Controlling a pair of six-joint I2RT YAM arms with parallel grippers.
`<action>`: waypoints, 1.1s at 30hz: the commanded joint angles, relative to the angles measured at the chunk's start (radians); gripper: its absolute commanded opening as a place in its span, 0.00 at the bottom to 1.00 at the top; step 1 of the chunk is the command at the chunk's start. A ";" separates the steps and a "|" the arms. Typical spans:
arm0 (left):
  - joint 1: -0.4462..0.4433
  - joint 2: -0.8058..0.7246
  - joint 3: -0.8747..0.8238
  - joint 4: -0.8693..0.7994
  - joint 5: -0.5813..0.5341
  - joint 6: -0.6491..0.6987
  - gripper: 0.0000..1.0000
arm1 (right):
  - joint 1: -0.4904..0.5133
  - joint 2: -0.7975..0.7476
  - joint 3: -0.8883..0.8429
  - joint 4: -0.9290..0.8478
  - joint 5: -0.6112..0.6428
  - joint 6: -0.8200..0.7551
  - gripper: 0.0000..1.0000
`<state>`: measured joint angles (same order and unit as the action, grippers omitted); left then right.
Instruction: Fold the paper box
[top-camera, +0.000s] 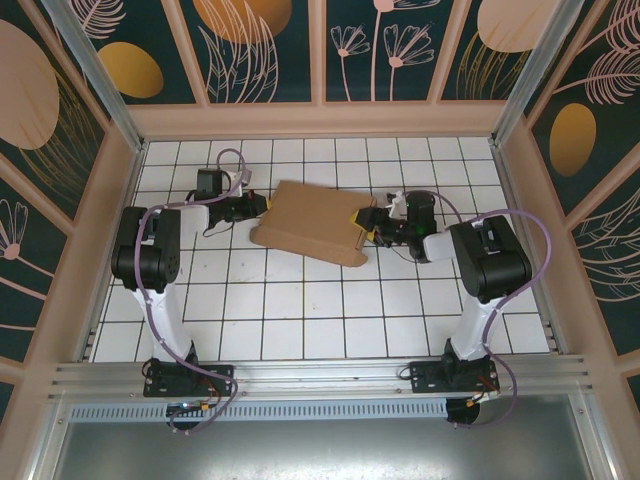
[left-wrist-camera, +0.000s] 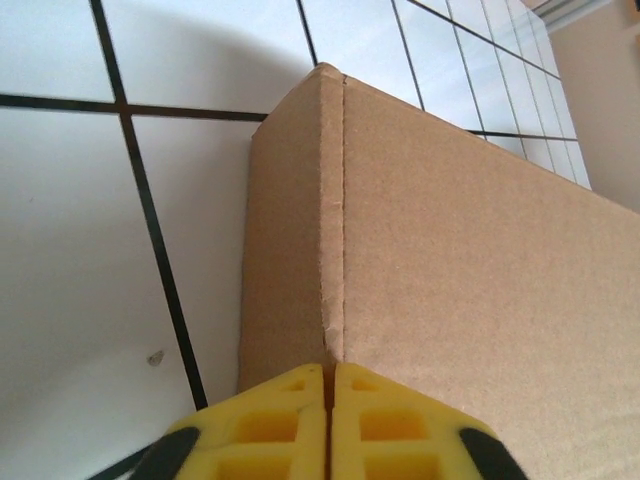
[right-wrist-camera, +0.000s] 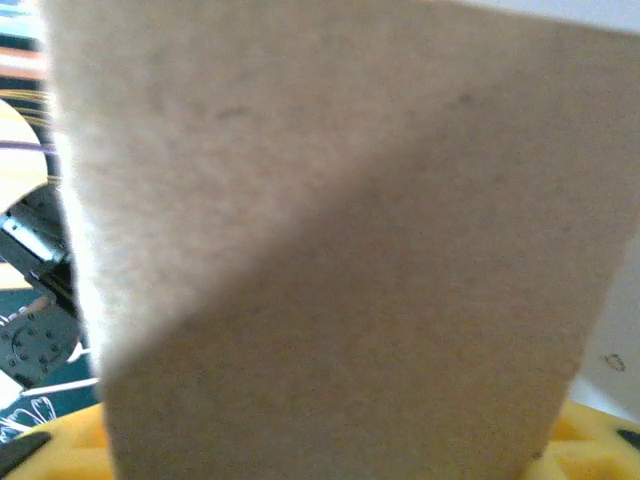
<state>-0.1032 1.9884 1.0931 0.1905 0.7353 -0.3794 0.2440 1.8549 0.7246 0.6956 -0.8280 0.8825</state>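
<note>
The paper box (top-camera: 310, 220) lies as a flat brown cardboard slab on the white tiles at the middle back. My left gripper (top-camera: 262, 205) is at its left edge. In the left wrist view its yellow fingertips (left-wrist-camera: 330, 372) stand pressed together right against a creased corner of the box (left-wrist-camera: 470, 260). My right gripper (top-camera: 368, 225) is at the box's right edge, one yellow finger over the corner. A blurred cardboard panel (right-wrist-camera: 330, 250) hangs close before the right wrist camera and hides the jaws. Bits of yellow finger (right-wrist-camera: 60, 445) show at the bottom corners.
White tiled floor (top-camera: 300, 310) spreads in front of the box between the two arm bases. Tan walls with dark floral panels (top-camera: 320, 110) close in the back and both sides. A metal rail (top-camera: 320, 375) runs along the near edge.
</note>
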 joint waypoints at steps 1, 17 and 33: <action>-0.009 -0.061 -0.089 -0.170 -0.174 -0.056 0.25 | -0.014 -0.050 -0.024 0.013 0.007 0.013 0.48; -0.504 -0.612 -0.266 -0.277 -0.630 0.743 0.51 | -0.053 -0.114 -0.082 -0.020 -0.128 0.129 0.40; -0.591 -0.540 -0.295 -0.233 -0.763 1.007 0.51 | -0.044 -0.123 -0.125 0.014 -0.148 0.144 0.38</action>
<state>-0.6708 1.4254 0.8032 -0.0769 0.0071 0.5652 0.1978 1.7473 0.6117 0.6617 -0.9421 1.0065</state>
